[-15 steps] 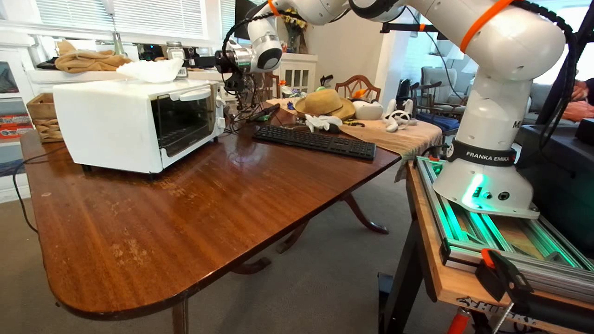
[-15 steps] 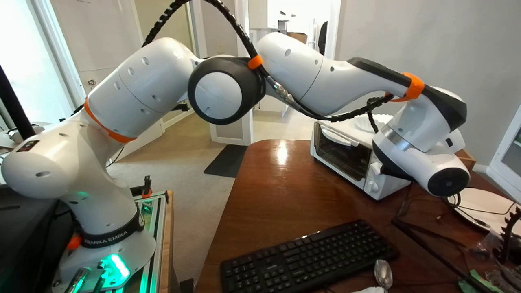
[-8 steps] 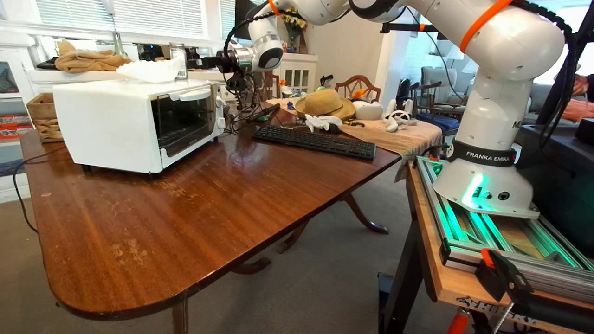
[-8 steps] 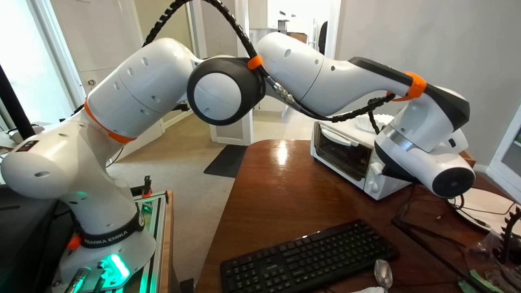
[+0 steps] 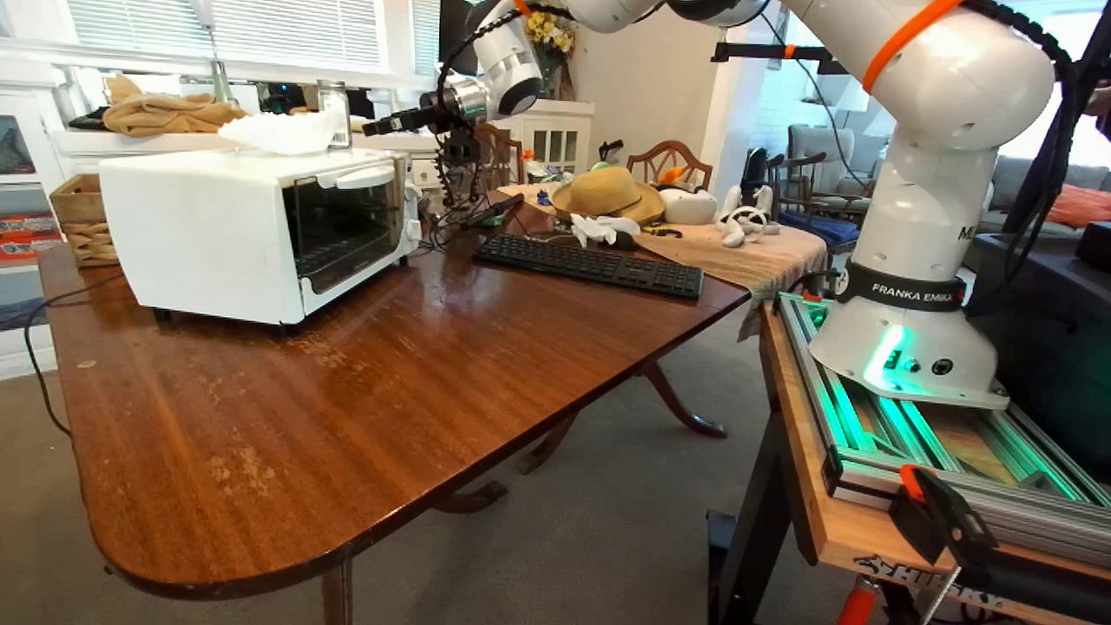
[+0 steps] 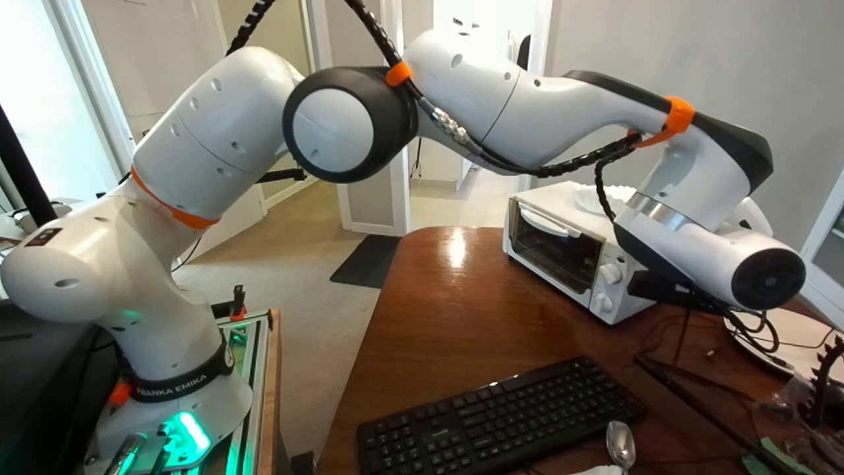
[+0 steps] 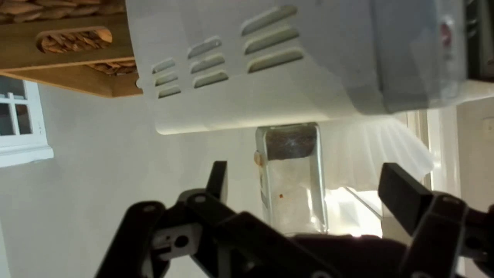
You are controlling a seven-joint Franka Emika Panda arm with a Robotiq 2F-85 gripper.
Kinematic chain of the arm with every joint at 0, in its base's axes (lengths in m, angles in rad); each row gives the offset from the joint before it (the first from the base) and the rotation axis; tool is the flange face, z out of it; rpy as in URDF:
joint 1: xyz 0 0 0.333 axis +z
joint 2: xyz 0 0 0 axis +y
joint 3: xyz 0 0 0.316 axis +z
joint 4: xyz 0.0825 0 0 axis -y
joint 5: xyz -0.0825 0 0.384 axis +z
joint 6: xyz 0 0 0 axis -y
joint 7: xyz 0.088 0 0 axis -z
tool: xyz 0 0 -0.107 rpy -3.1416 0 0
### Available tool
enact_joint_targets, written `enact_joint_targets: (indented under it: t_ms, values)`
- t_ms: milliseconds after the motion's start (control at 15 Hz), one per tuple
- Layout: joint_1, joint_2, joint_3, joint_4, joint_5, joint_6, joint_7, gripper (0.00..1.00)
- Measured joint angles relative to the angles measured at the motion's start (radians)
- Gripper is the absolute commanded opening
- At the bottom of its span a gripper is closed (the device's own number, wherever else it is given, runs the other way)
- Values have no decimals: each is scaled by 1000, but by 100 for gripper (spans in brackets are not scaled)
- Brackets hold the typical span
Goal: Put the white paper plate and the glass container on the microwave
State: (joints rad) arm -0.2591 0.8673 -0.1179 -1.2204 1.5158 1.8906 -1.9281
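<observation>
Brown polished wooden table (image 5: pixel 364 391), far left part in an exterior view carries the white boxy dark-windowed microwave (image 5: pixel 204 234). Long black plastic keyboard (image 5: pixel 590 263) lies right of it. White fluted paper plate (image 5: pixel 278 133) is on the microwave top. Claw (image 7: pixel 307 177) spread wide, nothing in grip, just right of the upright clear glass container (image 5: pixel 338 113), small gap; container is up there too, right of the plate

The arm (image 6: pixel 488 89) is outstretched and bent at the elbow (image 6: pixel 333 128), its fingers (image 7: pixel 405 197) spread wide apart.
</observation>
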Motion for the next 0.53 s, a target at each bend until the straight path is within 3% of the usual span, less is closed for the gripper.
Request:
enact_joint_targets:
  t_ms: [533]
  values:
    - [4, -303, -96, -362, -441, 14, 5, 100]
